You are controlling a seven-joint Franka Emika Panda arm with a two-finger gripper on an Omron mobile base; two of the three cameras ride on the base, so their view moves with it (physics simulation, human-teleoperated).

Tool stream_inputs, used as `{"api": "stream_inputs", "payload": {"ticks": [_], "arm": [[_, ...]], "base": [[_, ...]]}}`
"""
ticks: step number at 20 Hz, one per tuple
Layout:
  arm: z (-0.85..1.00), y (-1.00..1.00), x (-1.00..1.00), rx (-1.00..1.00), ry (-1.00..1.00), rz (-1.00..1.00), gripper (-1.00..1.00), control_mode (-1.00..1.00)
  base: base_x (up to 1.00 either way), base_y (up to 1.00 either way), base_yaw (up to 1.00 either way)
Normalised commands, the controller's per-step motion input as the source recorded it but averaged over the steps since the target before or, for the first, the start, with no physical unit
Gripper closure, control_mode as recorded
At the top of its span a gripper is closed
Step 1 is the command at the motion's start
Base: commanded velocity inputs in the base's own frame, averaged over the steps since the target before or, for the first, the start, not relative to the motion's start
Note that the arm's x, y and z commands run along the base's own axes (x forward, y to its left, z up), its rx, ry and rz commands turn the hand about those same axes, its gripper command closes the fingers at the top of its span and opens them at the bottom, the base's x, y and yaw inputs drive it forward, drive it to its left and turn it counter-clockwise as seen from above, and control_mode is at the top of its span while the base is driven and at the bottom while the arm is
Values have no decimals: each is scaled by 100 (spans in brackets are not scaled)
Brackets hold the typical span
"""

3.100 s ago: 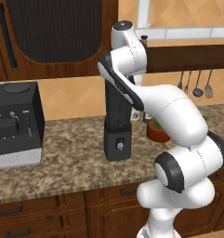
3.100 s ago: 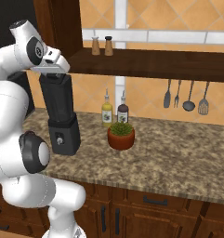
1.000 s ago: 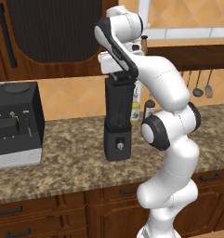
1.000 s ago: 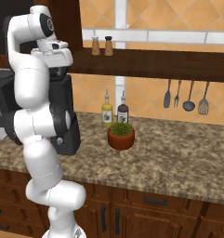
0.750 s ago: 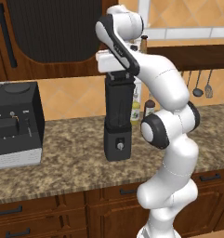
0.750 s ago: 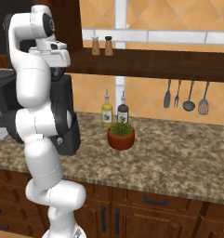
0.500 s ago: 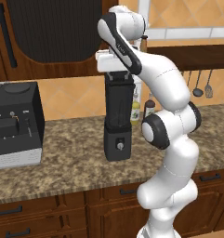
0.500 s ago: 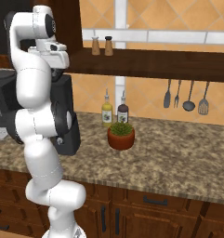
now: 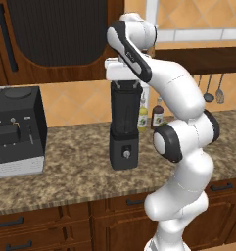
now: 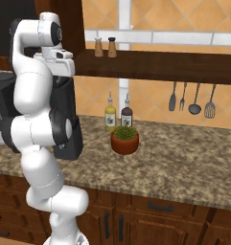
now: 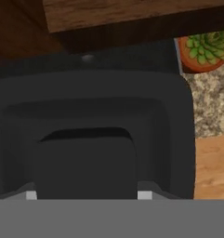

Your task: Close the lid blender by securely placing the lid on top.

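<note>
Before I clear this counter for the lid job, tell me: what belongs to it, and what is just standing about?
Job: blender; lid on its jar top; gripper at the lid.

Standing about: coffee machine; potted plant; two bottles; shakers on the shelf; hanging utensils.

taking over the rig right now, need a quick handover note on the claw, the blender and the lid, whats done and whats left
Claw: at the top of the blender, on the lid; whether it grips the lid or has let go cannot be told from these views.
Blender: upright on the granite counter, right of the coffee machine, knob facing front.
Lid: on the jar's top rim, directly under the hand. In the hand view it lies right below the camera.
Done: lid brought onto the jar.
Left: probably confirm it sits square and fully down, then open and lift clear.
</note>
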Motion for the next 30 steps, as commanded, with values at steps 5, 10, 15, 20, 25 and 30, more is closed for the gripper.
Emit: {"api": "stream_inputs", "payload": {"ticks": [5, 10, 15, 20, 25, 30], "arm": [[-28, 0, 48, 0, 0, 0, 100, -100], [-17, 0, 46, 0, -4, 0, 100, -100], [-13, 0, 42, 0, -10, 1, 100, -100], [-11, 7, 42, 0, -16, 6, 100, -100], [-14, 3, 49, 0, -19, 10, 100, -100], [-21, 8, 50, 0, -18, 12, 100, -100]], "base": [[0, 0, 0], [0, 0, 0], [0, 0, 0], [0, 0, 0], [0, 0, 0], [0, 0, 0]]}}
